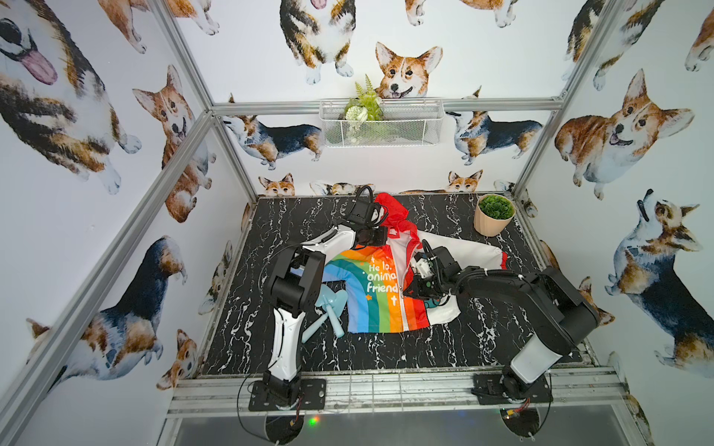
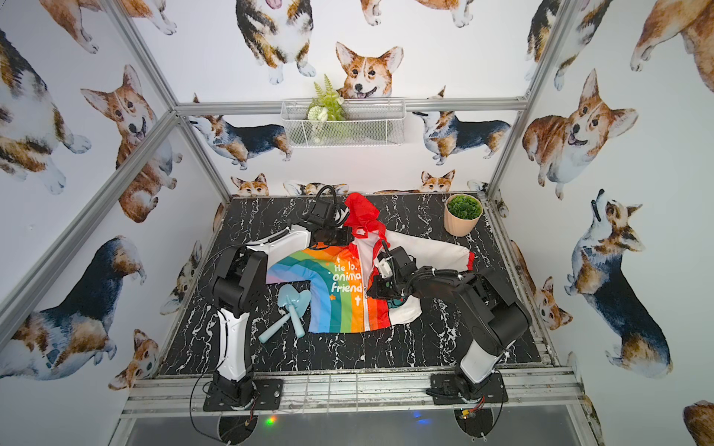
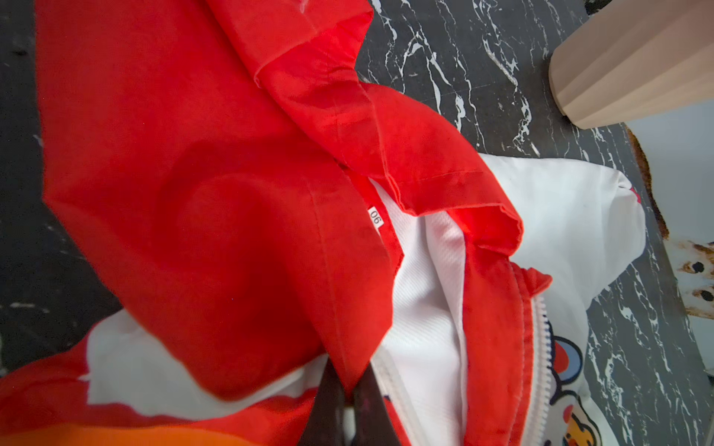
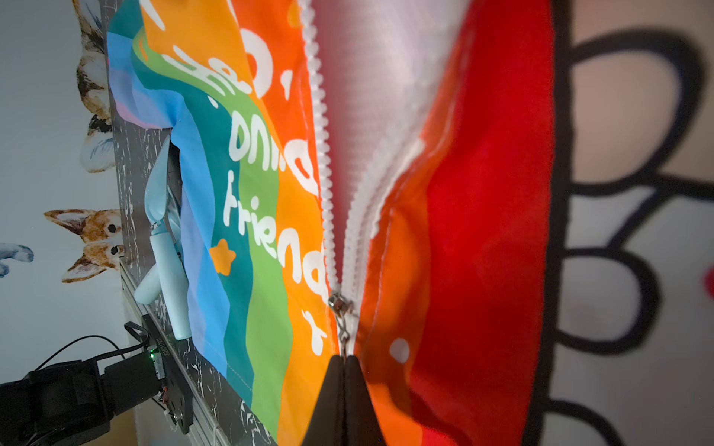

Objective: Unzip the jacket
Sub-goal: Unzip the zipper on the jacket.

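- The jacket (image 1: 378, 293) lies flat in the middle of the black marbled worktop (image 1: 386, 355). Its hem points toward the arm bases and its red hood (image 1: 390, 210) toward the back wall.
- The half on the robot's left is rainbow-striped with white lettering. The other half is white with cartoon figures outlined in black, and its white sleeve (image 1: 475, 251), with a red cuff, stretches out to the right.
- The white zipper (image 4: 324, 154) gapes open from the neck down to the metal slider (image 4: 338, 301), showing white lining. Below the slider, in both top views, the teeth are meshed down to the hem.
- The left end effector (image 3: 349, 390) is closed tight, pinching red fabric of the jacket where the hood meets the front.
- The right end effector (image 4: 344, 367) is fully closed on the zipper pull (image 4: 343, 336), just below the slider.
- A white wire basket (image 1: 409, 127) hangs on the back rail and holds fake greenery with white flowers (image 1: 363, 106).
- A beige ribbed pot (image 1: 490, 224) stands at the far right corner of the worktop, apart from the jacket, with a green plant (image 1: 496, 204) in it.
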Robot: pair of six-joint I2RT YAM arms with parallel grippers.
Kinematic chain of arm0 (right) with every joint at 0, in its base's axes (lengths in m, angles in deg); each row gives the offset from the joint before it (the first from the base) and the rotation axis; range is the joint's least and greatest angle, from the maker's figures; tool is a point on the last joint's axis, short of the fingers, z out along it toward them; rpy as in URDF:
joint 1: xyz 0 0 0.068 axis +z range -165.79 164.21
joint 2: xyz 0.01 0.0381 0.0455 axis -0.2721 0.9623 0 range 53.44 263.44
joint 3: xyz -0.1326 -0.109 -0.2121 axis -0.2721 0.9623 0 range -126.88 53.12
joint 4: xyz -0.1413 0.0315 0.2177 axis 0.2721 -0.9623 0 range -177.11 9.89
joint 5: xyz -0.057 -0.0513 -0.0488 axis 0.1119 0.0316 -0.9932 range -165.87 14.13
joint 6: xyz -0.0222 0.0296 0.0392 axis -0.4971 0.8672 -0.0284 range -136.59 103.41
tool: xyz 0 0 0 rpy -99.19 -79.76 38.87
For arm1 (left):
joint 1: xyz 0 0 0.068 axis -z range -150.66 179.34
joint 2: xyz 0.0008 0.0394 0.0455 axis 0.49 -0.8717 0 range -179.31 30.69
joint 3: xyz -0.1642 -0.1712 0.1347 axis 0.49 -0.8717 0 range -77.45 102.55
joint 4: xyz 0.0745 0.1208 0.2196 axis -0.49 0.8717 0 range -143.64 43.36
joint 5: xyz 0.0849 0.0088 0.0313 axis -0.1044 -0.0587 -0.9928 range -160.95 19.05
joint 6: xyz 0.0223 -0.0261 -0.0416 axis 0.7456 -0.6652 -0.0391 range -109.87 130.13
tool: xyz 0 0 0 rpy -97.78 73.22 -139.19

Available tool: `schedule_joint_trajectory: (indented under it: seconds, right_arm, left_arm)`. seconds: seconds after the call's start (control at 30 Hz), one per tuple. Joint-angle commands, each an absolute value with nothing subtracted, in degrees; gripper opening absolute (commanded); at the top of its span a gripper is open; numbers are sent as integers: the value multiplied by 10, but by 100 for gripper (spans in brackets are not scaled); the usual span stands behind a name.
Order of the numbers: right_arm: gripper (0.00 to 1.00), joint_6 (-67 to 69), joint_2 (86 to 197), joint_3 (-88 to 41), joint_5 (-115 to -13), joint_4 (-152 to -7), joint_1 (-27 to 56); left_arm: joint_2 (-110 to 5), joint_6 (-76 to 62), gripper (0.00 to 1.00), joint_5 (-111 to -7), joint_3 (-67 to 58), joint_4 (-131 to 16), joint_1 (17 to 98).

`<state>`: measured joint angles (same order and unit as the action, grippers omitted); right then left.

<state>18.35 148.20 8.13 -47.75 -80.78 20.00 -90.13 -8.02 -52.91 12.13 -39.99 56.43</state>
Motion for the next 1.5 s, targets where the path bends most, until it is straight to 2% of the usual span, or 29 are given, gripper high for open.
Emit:
schedule_joint_trajectory:
  seconds: [0.0, 1.47]
  right_arm:
    - [0, 193, 1474, 87, -484, -824, 206]
    - [0, 211, 1373, 181, -509, -880, 283]
  left_arm:
    - [-904, -81, 0, -535, 126, -421, 563]
    - [-910, -78, 0, -537, 128, -417, 563]
